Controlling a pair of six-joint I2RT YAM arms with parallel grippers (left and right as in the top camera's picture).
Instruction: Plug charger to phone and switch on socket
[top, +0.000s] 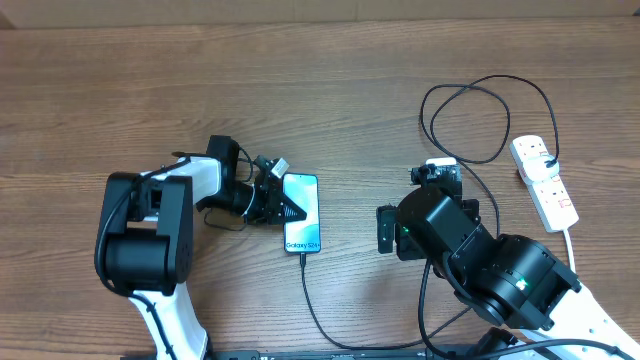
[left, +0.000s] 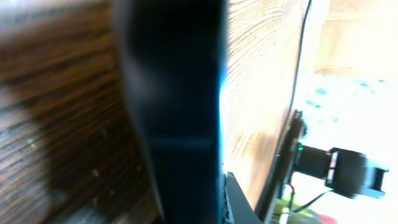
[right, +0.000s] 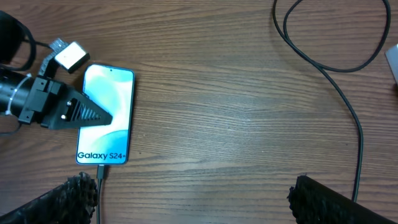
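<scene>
The phone (top: 303, 215) lies flat on the wooden table, its cyan screen lit and "Galaxy S24+" at the near end (right: 102, 155). My left gripper (top: 284, 207) is shut, its wedge-shaped tip resting on the phone's left edge (right: 87, 113); the left wrist view shows a dark blur with a cyan edge. The charger's connector (right: 100, 172) sits in the phone's near end. Its black cable (top: 312, 305) runs toward me, then loops (top: 480, 110) to a black plug in the white socket (top: 545, 182). My right gripper (right: 199, 202) hangs wide open, holding nothing, over bare table right of the phone.
The socket's thick white cord (top: 574, 245) runs down the far right. My right arm's bulky black body (top: 480, 260) covers the table's lower right. A corner of the socket (right: 393, 62) shows at the right wrist view's edge.
</scene>
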